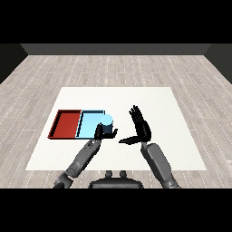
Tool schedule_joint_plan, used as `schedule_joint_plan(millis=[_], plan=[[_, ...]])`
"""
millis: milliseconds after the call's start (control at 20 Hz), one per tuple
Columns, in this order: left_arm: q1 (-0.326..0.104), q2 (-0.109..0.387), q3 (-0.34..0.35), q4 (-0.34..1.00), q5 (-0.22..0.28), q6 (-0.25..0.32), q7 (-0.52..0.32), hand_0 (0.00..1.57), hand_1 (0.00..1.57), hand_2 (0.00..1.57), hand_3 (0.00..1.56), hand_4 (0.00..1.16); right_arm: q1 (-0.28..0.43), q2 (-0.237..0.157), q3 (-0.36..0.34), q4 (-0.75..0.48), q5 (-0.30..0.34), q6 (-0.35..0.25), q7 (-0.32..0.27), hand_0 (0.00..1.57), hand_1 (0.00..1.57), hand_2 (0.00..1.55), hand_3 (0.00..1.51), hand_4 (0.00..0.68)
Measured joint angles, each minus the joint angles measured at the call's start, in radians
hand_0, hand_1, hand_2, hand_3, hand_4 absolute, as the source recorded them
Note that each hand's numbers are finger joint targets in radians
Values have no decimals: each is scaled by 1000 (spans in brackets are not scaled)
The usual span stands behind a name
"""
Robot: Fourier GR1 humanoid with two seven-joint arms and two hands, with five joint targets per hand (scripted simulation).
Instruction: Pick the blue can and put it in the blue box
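Note:
The blue can [107, 123] stands upright at the right edge of the light blue tray [89, 123]; I cannot tell whether it rests inside the tray or just beside its rim. My left hand [101, 132] is at the can's near side, fingers curled round its lower part. My right hand [141, 125] is to the right of the can, apart from it, with straight fingers pointing up and the thumb reaching left toward the can.
The red tray [65, 124] lies directly left of the light blue tray, sharing a side. The white table [149, 99] stretches behind and to the right of the hands. A wooden floor surrounds it.

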Motion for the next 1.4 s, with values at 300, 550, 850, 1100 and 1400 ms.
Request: schedule_joint_plan(millis=[300,550,850,1100,1400], plan=[[-48,50,66,56,-14,-23,35,1571,1571,1571,1501,1132,111,-76,-130,-131,-71,42,-12,0,0,0,0,0],[-70,112,126,97,-29,-17,87,1571,1571,1571,1496,1120,171,-103,-207,-142,-90,66,-42,0,0,0,0,0],[-121,226,230,256,-4,-70,153,1571,1571,1571,1517,1068,192,-102,-228,-140,-75,55,-39,0,0,0,0,0],[-215,257,277,459,-27,-81,187,1571,1571,1571,1444,1033,163,-88,-242,-96,-57,45,-40,0,0,0,0,0],[-319,253,275,679,-84,-61,263,1556,1556,1474,1288,965,128,-78,-279,24,-72,77,-76,0,0,0,0,0]])
